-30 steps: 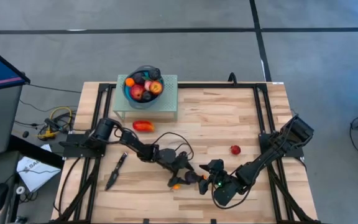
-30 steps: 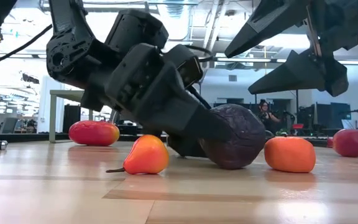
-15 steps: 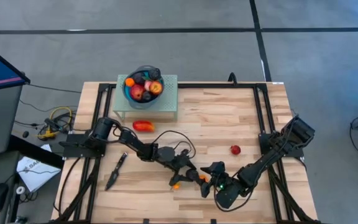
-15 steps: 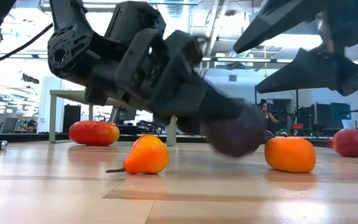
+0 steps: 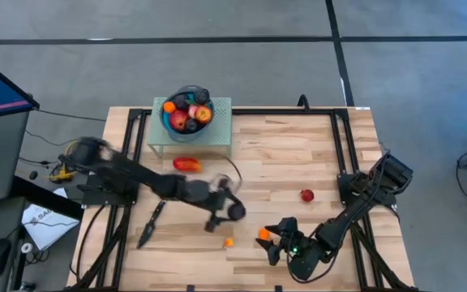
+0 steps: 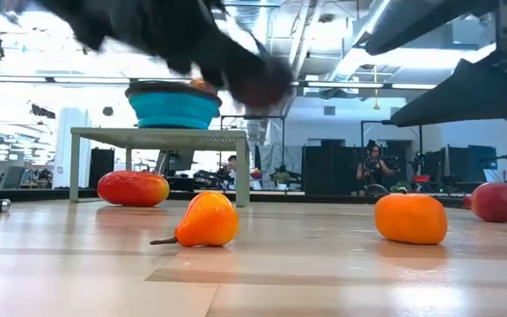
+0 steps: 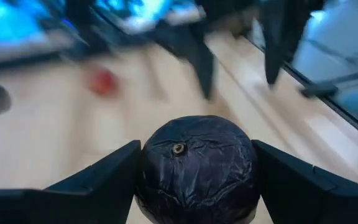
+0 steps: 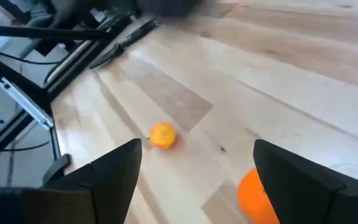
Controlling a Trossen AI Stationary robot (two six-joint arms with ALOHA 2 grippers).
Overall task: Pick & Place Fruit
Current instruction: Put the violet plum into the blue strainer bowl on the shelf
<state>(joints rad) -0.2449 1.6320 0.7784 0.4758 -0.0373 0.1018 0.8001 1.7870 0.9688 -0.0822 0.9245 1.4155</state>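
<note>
My left gripper (image 5: 232, 209) is shut on a dark purple fruit (image 7: 194, 168) and holds it high above the table's middle; in the low view the fruit (image 6: 262, 84) is a blur. On the boards lie a small orange pear (image 6: 205, 220), an orange ball (image 6: 410, 218), a red ball (image 5: 306, 195) and a long red-orange piece (image 5: 186, 164). My right gripper (image 5: 280, 239) hovers open near the front edge, beside the orange ball (image 5: 263, 235). A blue bowl (image 5: 186, 113) with several fruits stands on a green stand. My left gripper pinches the purple fruit between its two fingers (image 7: 104, 180), one on each opposite side (image 7: 146, 177) of the ball. The fingers come from the table's left, slanting slightly downward. The fruit is lifted clear of the table, its small stem dimple (image 7: 178, 149) facing the wrist camera.
A dark knife (image 5: 151, 223) lies near the table's left edge. The green stand (image 5: 217, 139) takes up the far left of the boards. Black frame rails run along both sides of the table. Cables lie on the floor at the left.
My left gripper has risen fast from the table and drawn back toward the left and far side, carrying the purple fruit, which sat on the boards and now hangs clear. The pear and the orange ball have stayed where they were.
</note>
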